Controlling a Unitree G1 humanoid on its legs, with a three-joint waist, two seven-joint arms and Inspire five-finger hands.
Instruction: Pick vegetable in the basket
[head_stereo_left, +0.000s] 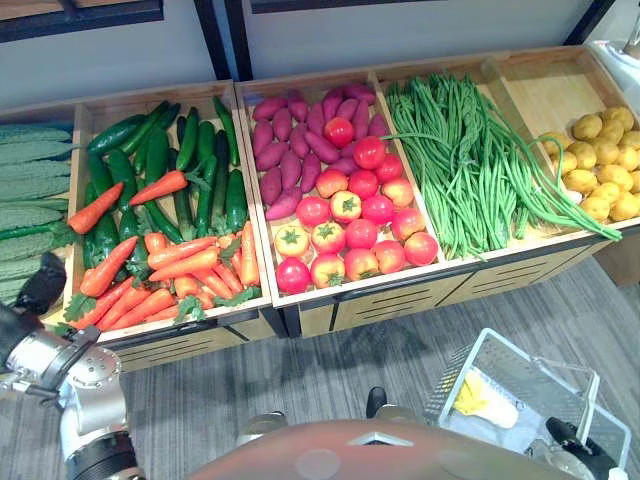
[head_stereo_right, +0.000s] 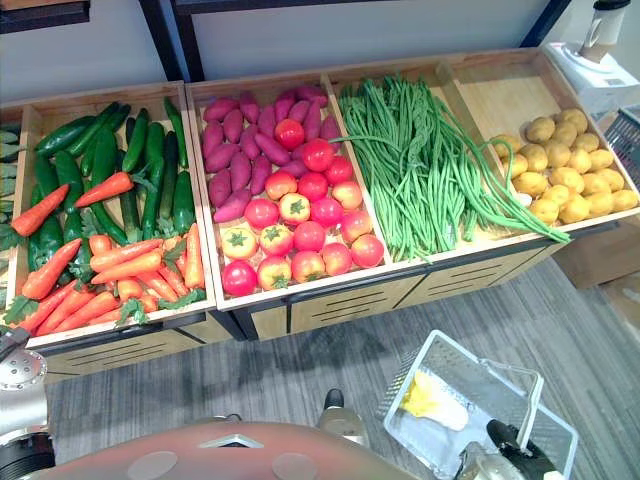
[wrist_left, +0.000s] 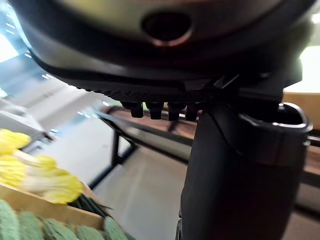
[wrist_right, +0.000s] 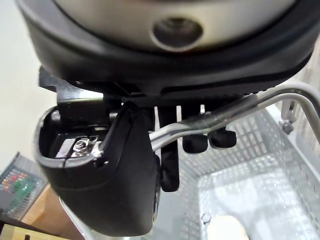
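A silver wire basket (head_stereo_left: 452, 376) hangs low over the floor at the lower right, with a yellow-white leafy vegetable (head_stereo_left: 482, 396) inside it. My right hand (wrist_right: 170, 150) is shut on the basket's metal handle (wrist_right: 227, 116), its fingers curled over the bar; the same hand (head_stereo_left: 573, 443) sits at the basket's near corner. My left hand (head_stereo_left: 42, 288) hovers beside the left end of the carrot crate, fingers relaxed, holding nothing. In the left wrist view its thumb (wrist_left: 240, 175) stands free of anything.
Wooden crates on a long stand hold carrots (head_stereo_left: 180, 265), dark green cucumbers and peppers (head_stereo_left: 170, 160), purple sweet potatoes (head_stereo_left: 285, 150), tomatoes (head_stereo_left: 345, 235), green beans (head_stereo_left: 460, 160) and potatoes (head_stereo_left: 605, 165). Bumpy green gourds (head_stereo_left: 25, 190) lie at the far left. Grey floor runs in front.
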